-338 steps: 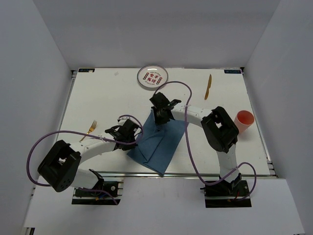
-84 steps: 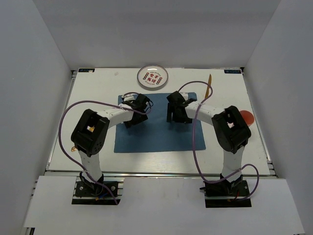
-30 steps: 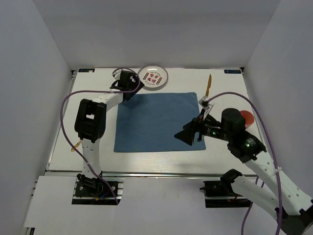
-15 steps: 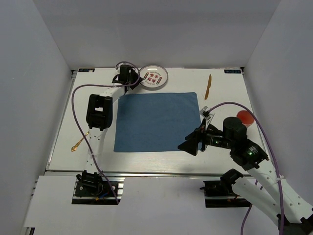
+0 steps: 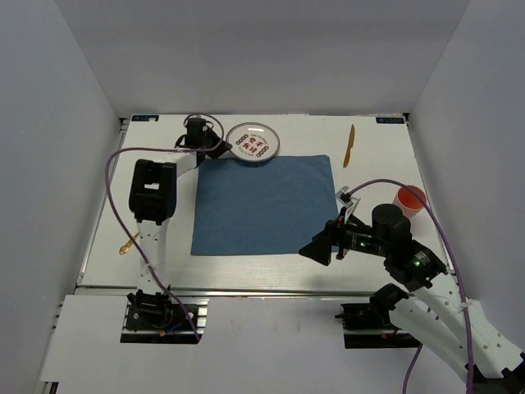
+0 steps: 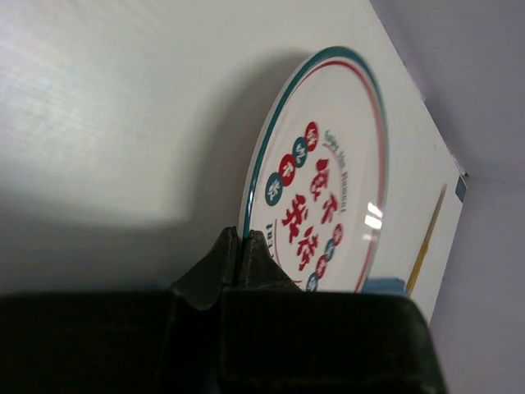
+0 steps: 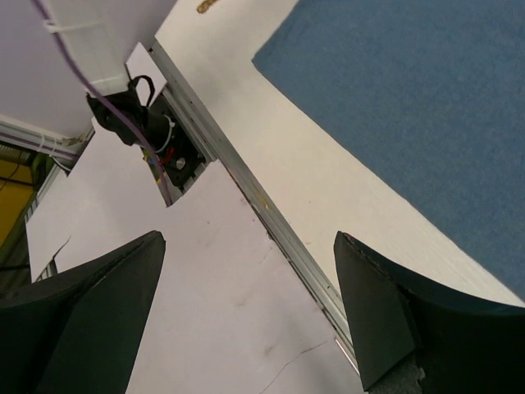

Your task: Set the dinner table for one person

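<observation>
**Plate pinched at 9 o'clock, mat centre at 6 o'clock**

My left gripper [image 6: 244, 246] is clamped narrow on the rim of the plate [image 5: 253, 141]. The wrist view shows both fingertips meeting on the green edge. Seen from above, I hold it on its 9 o'clock side, at the far end of the dinner table [image 5: 377, 164]. Its shadow in the wrist view suggests the plate is tipped up rather than lying flat.

The next move turns on 1 relation: the middle of the blue placemat [image 5: 264, 205] lies at 6 o'clock from the plate, and the plate's near rim is already at the mat's far edge. I judge a short pull toward my base would centre it. The plate is round, so it has no long axis to line up.

My right gripper [image 7: 246, 304] hangs wide open and empty near the mat's 4 o'clock corner, well apart from the plate, so this carry falls to my left arm.
</observation>
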